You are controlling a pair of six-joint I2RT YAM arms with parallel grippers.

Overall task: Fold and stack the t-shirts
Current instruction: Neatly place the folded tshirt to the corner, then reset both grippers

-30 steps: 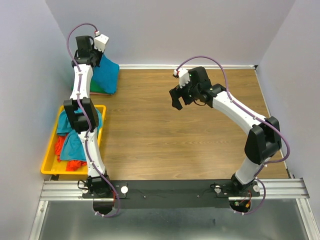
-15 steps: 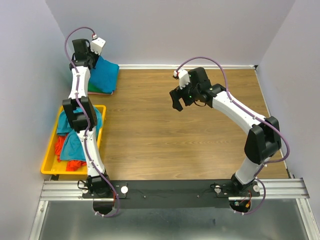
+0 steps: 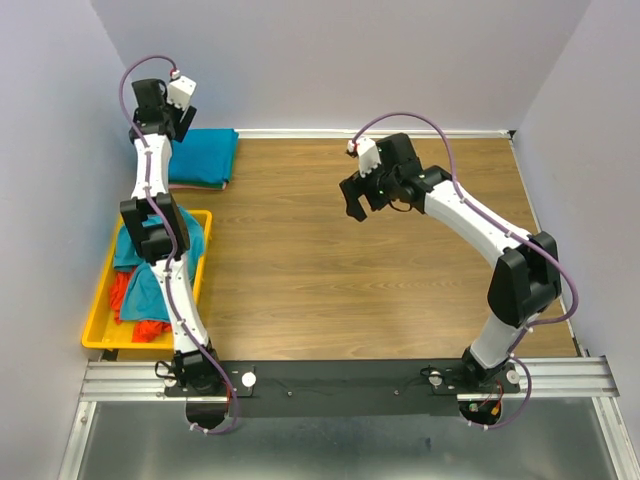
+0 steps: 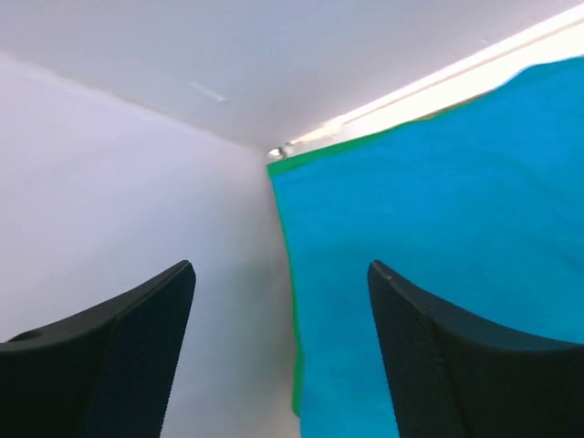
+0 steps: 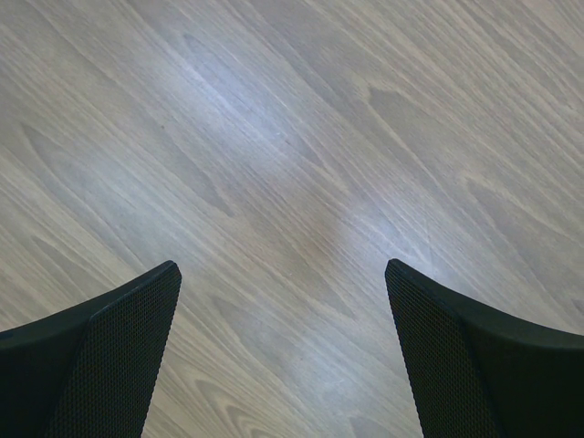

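From above, the left gripper (image 3: 149, 112) hung over the far left corner of the wooden table (image 3: 330, 270), beside the folded teal t-shirt (image 3: 205, 157) that topped the stack there. The stack sat tucked against the wall (image 3: 70, 120), probably to keep the middle of the table free for folding. Crumpled t-shirts (image 3: 143, 290), teal and orange-red, lay heaped in the yellow tray (image 3: 95, 325), apparently waiting their turn. The right gripper (image 3: 354, 206) hovered over the table's bare middle, well apart from any cloth.

In the left wrist view, the fingers (image 4: 137, 310) stood apart with nothing between them. The teal shirt lay flat below, with a green t-shirt (image 4: 294, 365) edging out beneath it.

In the right wrist view, the fingers (image 5: 109, 319) were spread wide over plain wood and held nothing, likely ready for the next shirt.
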